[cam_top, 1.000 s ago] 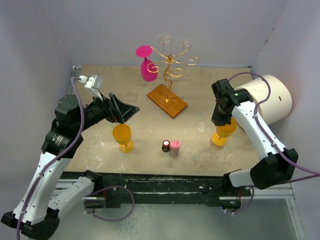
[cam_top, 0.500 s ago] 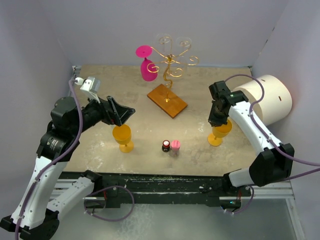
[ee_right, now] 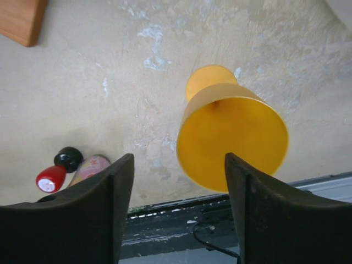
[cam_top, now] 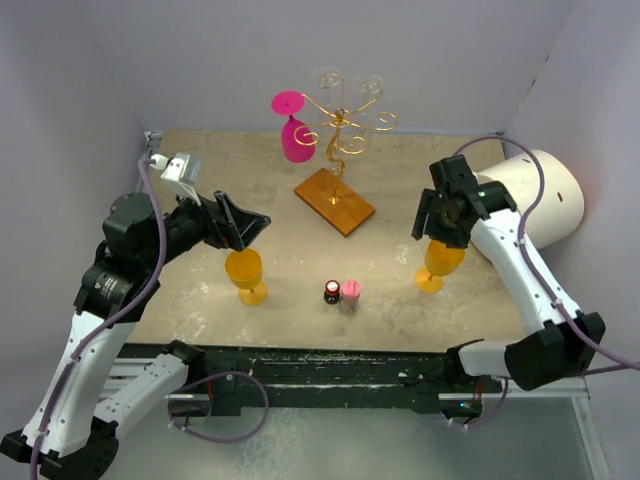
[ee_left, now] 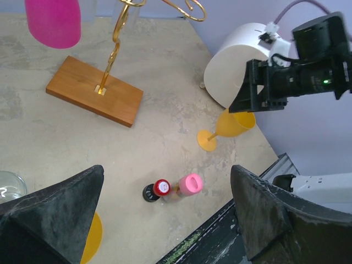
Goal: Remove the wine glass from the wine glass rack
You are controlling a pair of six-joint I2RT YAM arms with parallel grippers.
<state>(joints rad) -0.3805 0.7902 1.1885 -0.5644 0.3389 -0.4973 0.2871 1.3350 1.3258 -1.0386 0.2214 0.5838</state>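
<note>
Overhead view. The wine glass rack (cam_top: 338,135) is standing on its wooden base (cam_top: 334,201) toward the middle of the counter's (cam_top: 400,180) rear edge. The pink wine glass (cam_top: 296,137) is hanging bowl-down from a scroll arm on the rack's left side, so the removal is not yet done.

The left gripper (cam_top: 245,225) is hovering over a yellow glass (cam_top: 245,272) near the counter's left edge, its jaws spread wide and holding nothing. The right gripper (cam_top: 440,228) is hovering directly above a second yellow glass (cam_top: 440,265) near the right edge, beside a white cylinder (cam_top: 535,195). Its jaws are parted and appear to be clamping nothing.

Hazards, as judged:
- The right jaws are sitting close over the yellow glass's rim, so a sideways departure could topple it.
- Pulling the pink glass against the scroll instead of along its opening could tip or drag the light wire rack.
- A pinch on the smooth bowl could slip.

No brand or writing is showing legibly. The two small bottles (cam_top: 340,291) near the front edge are displaying only a red cap and a pink cap.
</note>
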